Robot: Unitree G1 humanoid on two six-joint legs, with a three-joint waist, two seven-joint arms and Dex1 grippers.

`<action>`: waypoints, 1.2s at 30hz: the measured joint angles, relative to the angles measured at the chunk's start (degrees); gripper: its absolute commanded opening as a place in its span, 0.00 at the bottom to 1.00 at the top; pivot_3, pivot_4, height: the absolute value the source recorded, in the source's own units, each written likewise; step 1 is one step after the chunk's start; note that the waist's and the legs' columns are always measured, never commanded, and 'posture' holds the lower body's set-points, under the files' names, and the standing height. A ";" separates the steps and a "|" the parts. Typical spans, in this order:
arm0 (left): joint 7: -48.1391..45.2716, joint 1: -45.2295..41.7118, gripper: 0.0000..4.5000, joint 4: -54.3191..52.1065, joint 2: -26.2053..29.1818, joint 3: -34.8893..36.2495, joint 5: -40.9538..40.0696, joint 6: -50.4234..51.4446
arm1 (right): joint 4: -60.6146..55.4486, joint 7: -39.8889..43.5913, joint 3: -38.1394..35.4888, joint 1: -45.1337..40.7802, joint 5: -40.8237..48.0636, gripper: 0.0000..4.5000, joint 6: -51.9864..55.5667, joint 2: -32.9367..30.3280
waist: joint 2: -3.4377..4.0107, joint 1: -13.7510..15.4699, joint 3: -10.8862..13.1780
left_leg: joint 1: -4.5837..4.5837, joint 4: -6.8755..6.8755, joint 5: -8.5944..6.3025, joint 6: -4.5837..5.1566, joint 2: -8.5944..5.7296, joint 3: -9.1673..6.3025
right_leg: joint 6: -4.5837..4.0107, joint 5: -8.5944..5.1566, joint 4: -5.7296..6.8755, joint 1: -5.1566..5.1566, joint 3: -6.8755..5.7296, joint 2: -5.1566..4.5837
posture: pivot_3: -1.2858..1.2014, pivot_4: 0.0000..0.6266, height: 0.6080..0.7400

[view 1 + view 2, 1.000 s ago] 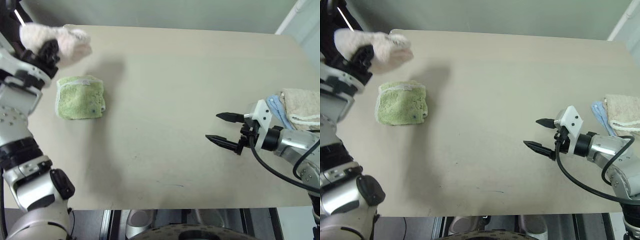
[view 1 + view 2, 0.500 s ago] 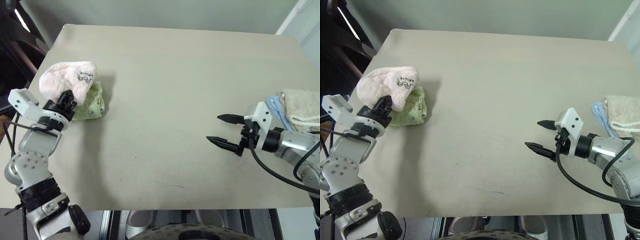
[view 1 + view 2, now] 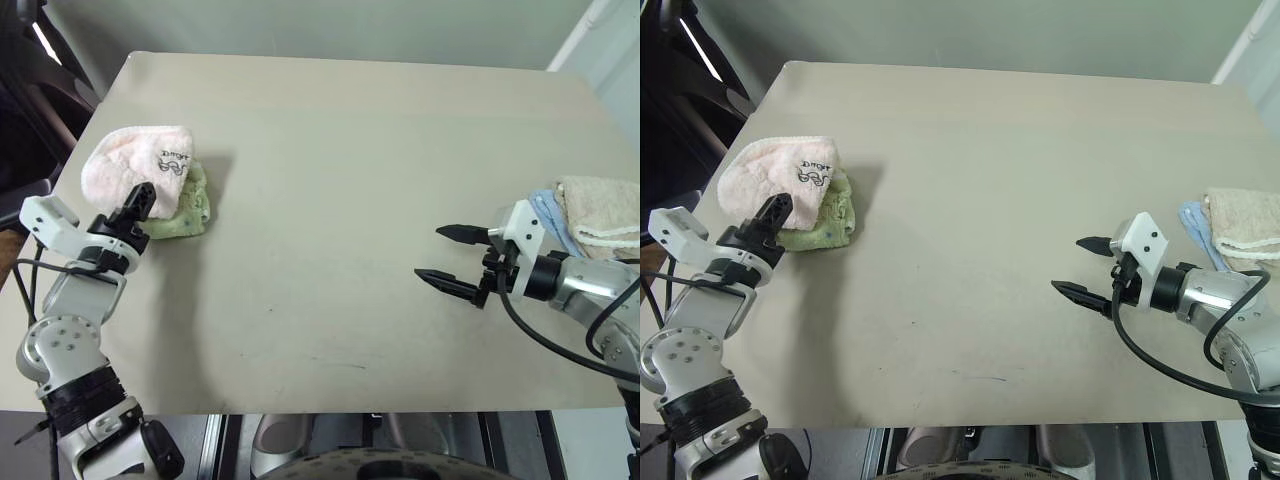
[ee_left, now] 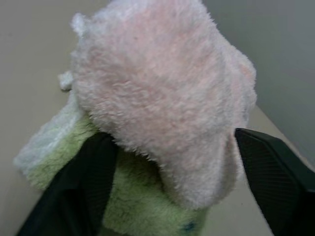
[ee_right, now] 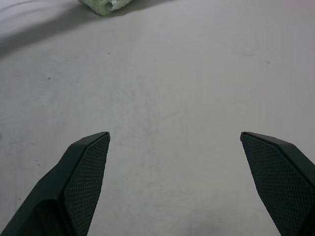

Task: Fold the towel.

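Right gripper (image 3: 452, 254): nearest item, hovering low over the bare right half of the table (image 3: 330, 180), pointing toward the table's centre; its two black fingers stand wide apart with nothing between them, as the right wrist view confirms. Left gripper (image 4: 167, 187): at the near left edge of the table, aimed at the cloth pile; in the left wrist view its fingers (image 4: 275, 172) are spread to either side of the pink bundle, the jaws apart and not pressing the cloth. Towel (image 3: 135, 165): pale pink terry, bunched into a rounded folded lump, dark printed mark facing up near its right side; it lies on the left part of the table, resting partly on top of the green towel (image 3: 190, 210). Green towel: smaller, folded, showing from beneath the pink one on the right and near sides. Blue cloth (image 3: 553, 222): at the right table edge, just beyond the right gripper's wrist, partly under the beige cloth (image 3: 600, 208), which lies folded at the very edge. Table: plain beige top, its middle bare.
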 measured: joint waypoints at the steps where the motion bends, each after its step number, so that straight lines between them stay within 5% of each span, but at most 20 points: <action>1: -0.28 -0.16 0.99 -0.04 0.00 0.11 -0.87 -0.01 | 0.00 0.00 0.00 0.02 -0.02 1.00 -0.01 0.00 | 0.00 0.00 0.00 | 0.00 0.00 0.00 0.00 0.00 0.00 | 0.00 0.00 0.00 0.00 0.00 0.00 | 0.52 0.24 0.95; 7: -4.82 2.14 0.99 -1.01 2.30 1.12 -10.69 4.23 | -0.32 0.45 -0.01 0.40 0.74 1.00 0.44 0.04 | 0.00 -0.12 0.00 | -0.01 -0.04 -0.05 -0.07 0.01 0.01 | 0.02 -0.06 -0.03 -0.03 0.02 0.01 | 0.52 0.24 0.95; 19: -28.85 14.93 0.99 -3.78 15.08 -2.27 -10.11 9.62 | -0.40 1.25 -4.21 0.36 3.25 1.00 1.12 -0.78 | 0.01 -0.41 0.00 | -0.04 -0.10 -0.19 -0.14 0.09 -0.11 | -0.12 -0.17 0.02 -0.13 0.01 0.09 | 0.52 0.24 0.95; 27: -46.06 0.23 0.99 -9.76 13.25 -22.49 7.65 -6.89 | -2.51 0.84 -10.29 1.33 8.22 1.00 1.70 -0.03 | -0.01 0.16 -0.06 | -0.26 -0.01 -0.16 -0.09 0.02 -0.18 | -0.21 -0.11 0.02 -0.23 -0.03 0.02 | 0.52 0.24 0.95; 31: -54.84 -3.87 0.99 -9.67 7.20 -32.32 14.93 -16.49 | -5.00 -0.88 -12.12 3.98 11.65 1.00 3.55 1.16 | 0.05 -0.50 -0.09 | -0.36 0.00 -0.23 -0.16 0.06 -0.13 | -0.03 -0.25 0.01 -0.37 -0.02 0.02 | 0.52 0.24 0.95; 36: -65.88 -6.13 0.99 -6.48 6.87 -37.01 19.39 -23.39 | -6.83 -2.69 -15.60 5.81 16.17 1.00 5.74 1.06 | 0.07 -0.85 -0.09 | -0.50 -0.02 -0.21 -0.08 0.19 -0.09 | 0.46 -0.19 0.01 -0.47 -0.06 0.05 | 0.52 0.24 0.95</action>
